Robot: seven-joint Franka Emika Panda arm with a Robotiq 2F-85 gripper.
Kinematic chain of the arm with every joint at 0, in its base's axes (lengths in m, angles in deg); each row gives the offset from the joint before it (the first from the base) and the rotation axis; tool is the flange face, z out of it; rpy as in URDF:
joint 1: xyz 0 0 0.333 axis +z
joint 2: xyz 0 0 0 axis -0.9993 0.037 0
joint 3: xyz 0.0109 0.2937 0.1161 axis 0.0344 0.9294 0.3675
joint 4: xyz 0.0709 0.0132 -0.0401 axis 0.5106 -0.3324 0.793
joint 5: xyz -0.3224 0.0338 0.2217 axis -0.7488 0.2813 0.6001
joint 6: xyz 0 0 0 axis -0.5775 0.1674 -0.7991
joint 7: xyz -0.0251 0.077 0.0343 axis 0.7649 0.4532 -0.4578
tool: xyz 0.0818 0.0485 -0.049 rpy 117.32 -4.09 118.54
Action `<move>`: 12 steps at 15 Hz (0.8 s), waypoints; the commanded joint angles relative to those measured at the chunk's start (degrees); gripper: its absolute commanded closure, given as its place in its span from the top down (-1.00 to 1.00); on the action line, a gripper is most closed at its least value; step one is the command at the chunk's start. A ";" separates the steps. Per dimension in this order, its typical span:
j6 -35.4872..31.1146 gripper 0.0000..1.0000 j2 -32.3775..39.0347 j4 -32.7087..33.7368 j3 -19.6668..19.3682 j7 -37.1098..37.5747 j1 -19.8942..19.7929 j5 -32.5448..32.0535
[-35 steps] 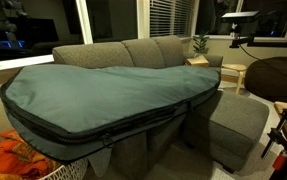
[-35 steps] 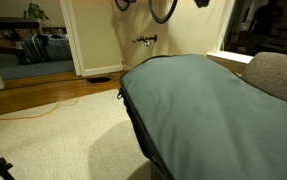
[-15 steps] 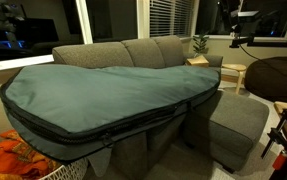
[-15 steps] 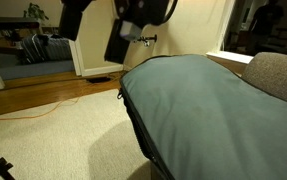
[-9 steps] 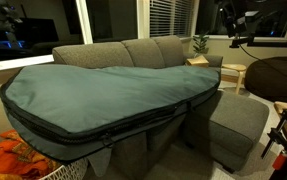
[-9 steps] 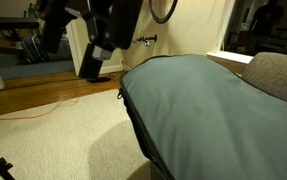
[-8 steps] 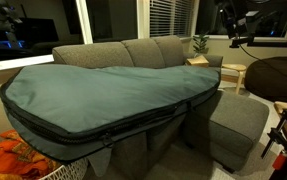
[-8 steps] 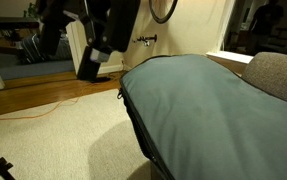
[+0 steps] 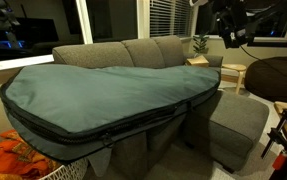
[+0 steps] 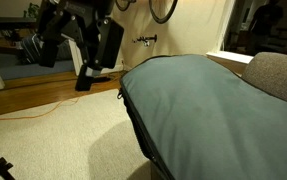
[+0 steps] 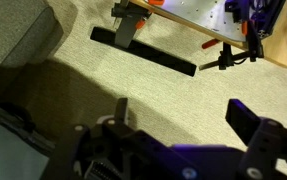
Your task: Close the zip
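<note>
Above the carpet (image 11: pixel 103 70), off the bag's (image 9: pixel 103 95) end edge, my gripper (image 10: pixel 91 72) hangs with its jaws wide apart, holding nothing. Along the bag's front edge on the sofa (image 9: pixel 133 50) runs the zip (image 9: pixel 143 122), well apart from me.
</note>
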 commanded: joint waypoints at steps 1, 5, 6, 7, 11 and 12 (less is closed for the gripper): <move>-3.39 1.00 -2.79 -3.06 -0.01 -1.91 1.03 2.25; -5.89 1.00 -1.98 -2.73 0.29 -4.21 1.92 5.79; -6.71 1.00 -1.79 -2.81 0.43 -4.63 2.19 6.59; -7.35 1.00 -1.62 -2.86 0.59 -5.06 2.37 7.19; -11.27 1.00 -0.45 -3.51 1.31 -6.60 3.17 9.53; -12.52 1.00 0.42 -3.53 1.39 -7.19 3.41 10.36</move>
